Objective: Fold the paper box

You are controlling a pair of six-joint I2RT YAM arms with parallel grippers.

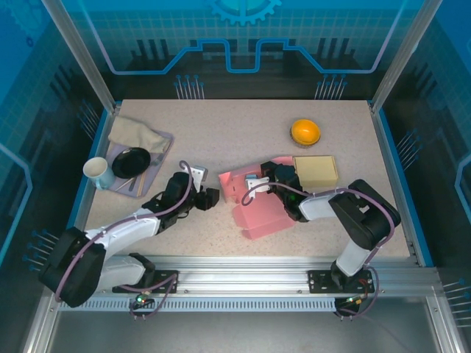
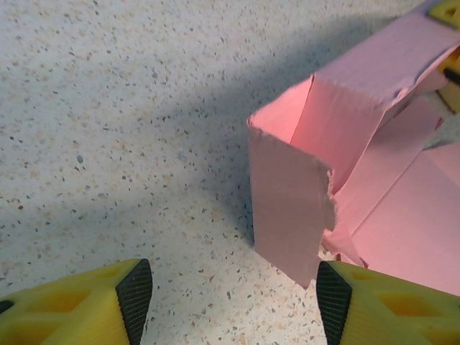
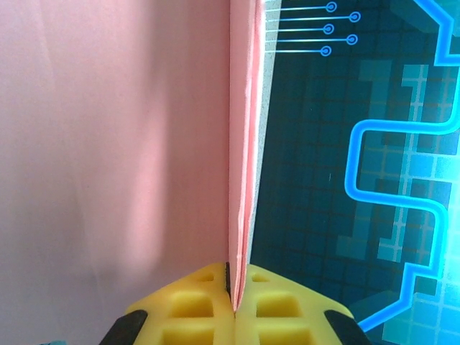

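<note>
Top external view is showing the paper box [image 1: 261, 213] half-formed on the counter [image 1: 221, 147], just ahead of my left fingers [image 1: 212, 197]. My right fingers [image 3: 248, 295] are pressing together on one upright pink wall, pinching its edge. My left fingers are standing spread, with a raised flap [image 2: 287, 208] just ahead, between their tips. I am judging the step as folding that flap inward: I should be closing squarely on its straight edge, avoiding the ragged corner, while the right pinch is steadying the box. Left wrist view is revealing that torn corner; from above it is looking too small to tell.
</note>
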